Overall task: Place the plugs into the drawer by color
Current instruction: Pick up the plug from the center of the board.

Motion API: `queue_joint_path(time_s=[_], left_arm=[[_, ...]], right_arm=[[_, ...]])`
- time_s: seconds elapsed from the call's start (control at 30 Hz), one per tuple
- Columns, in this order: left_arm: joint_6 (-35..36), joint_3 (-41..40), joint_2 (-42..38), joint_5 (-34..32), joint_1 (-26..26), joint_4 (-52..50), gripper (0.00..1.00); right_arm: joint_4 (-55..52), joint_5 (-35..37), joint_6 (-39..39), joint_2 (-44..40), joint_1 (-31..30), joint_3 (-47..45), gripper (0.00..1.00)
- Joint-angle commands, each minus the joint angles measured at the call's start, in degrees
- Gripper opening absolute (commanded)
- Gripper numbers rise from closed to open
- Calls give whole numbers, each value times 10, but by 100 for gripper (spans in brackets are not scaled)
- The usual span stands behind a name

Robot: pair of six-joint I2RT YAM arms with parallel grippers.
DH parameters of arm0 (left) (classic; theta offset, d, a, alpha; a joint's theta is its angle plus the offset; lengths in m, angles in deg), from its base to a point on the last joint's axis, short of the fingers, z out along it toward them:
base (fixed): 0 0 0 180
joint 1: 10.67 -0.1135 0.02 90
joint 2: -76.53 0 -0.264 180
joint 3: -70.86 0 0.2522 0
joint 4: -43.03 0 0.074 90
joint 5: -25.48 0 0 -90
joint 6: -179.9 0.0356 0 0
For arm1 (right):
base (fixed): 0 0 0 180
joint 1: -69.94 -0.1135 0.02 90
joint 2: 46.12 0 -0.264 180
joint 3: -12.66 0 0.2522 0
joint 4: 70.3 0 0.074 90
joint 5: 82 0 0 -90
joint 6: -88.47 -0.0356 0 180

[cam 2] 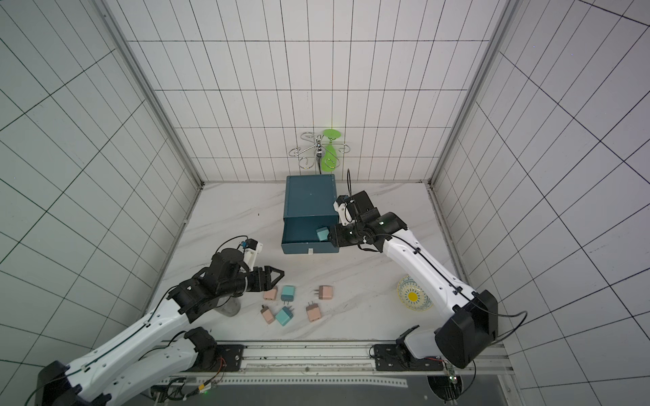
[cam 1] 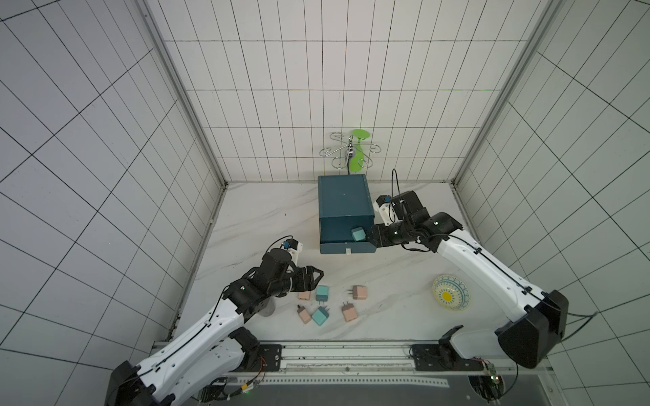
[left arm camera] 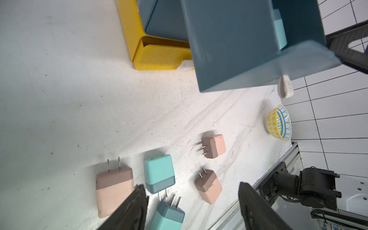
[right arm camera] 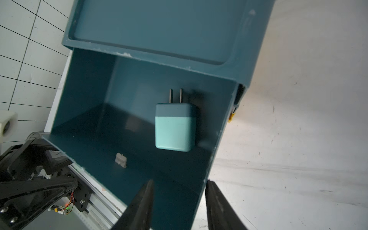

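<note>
Left gripper point(cam 1: 316, 278) spread, empty, well above the table. Right gripper point(right arm camera: 179, 181) parted; I see teal plug point(right arm camera: 175, 127) lying in drawer point(right arm camera: 89, 89).

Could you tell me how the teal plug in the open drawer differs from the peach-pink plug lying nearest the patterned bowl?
The teal plug is blue-green; the peach-pink plug is pinkish with a brown prong end. The teal plug lies inside the drawer; the peach-pink plug lies on the table. The teal plug's prongs point toward the cabinet; the peach-pink plug's point away from the bowl. Both are boxy, two-tone, with two metal prongs.
</note>
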Motion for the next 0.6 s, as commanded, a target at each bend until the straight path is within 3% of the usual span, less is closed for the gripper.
queue_joint_path(time_s=[0.0, 0.1, 0.3, 0.4, 0.57], left_arm=[[-1, -19, 7, 11, 1, -25, 74], [0, -31, 32, -1, 18, -28, 73], [-17, -20, 103, -85, 120, -16, 70], [-16, -5, 128, -123, 175, -11, 69], [2, 4, 160, -117, 191, -44, 70]], right_arm=[[12, 13, -8, -8, -4, -6, 46], [-7, 59, -4, -32, -1, -8, 47], [-30, 88, -4, -115, 2, -34, 48], [-30, 117, -2, -172, 2, -86, 49], [-16, 137, -5, -280, 3, -198, 50]])
